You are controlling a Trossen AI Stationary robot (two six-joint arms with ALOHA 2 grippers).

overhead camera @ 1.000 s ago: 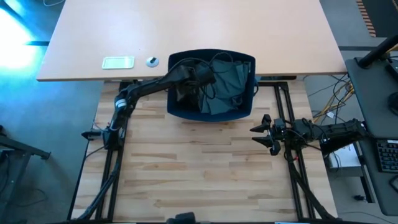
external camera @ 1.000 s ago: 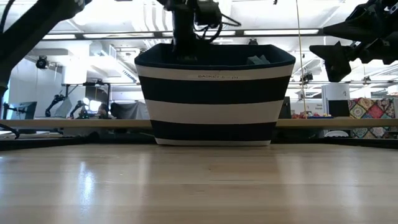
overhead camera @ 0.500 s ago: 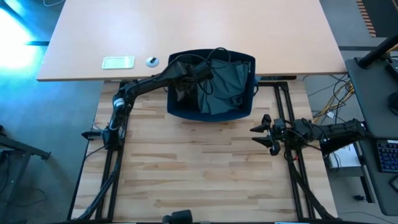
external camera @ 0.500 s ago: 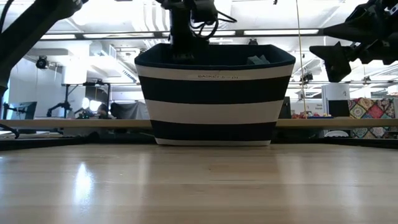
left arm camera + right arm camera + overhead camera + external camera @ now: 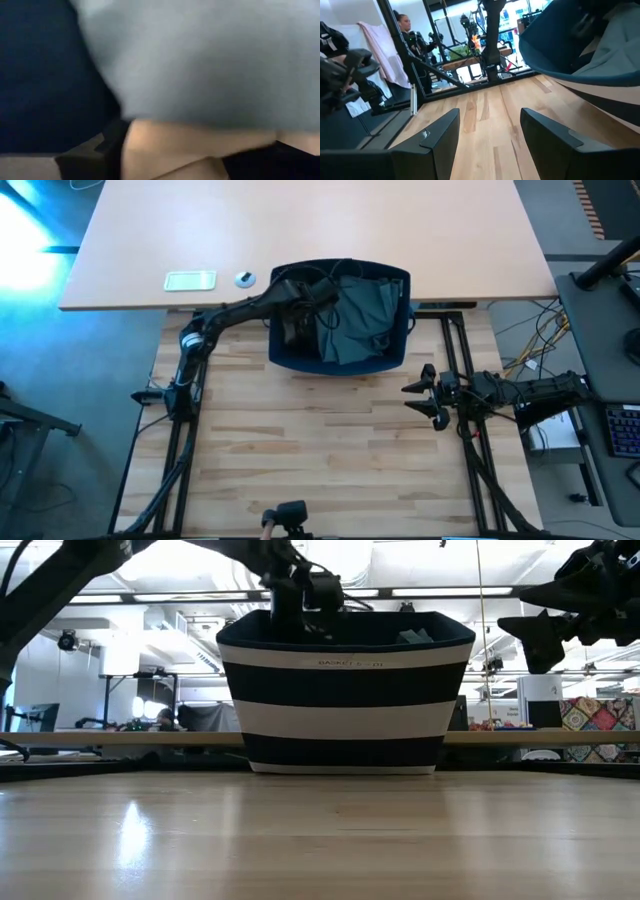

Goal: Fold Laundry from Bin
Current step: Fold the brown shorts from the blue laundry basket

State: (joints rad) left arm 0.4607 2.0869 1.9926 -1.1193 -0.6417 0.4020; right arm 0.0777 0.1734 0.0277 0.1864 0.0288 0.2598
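We note the soft navy fabric bin with white stripes (image 5: 340, 355) at the far edge of the wooden tabletop (image 5: 320, 450); a large teal-green garment (image 5: 362, 315) fills it. The left gripper (image 5: 300, 305) is inside the bin's left side, jaws part open. The right gripper (image 5: 420, 395) waits near the right edge, jaws parted, empty.

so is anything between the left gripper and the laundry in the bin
Nothing visible. The left gripper is already inside the bin, right at the teal-green garment, which fills its wrist view. The right gripper waits over bare table, fingers open.
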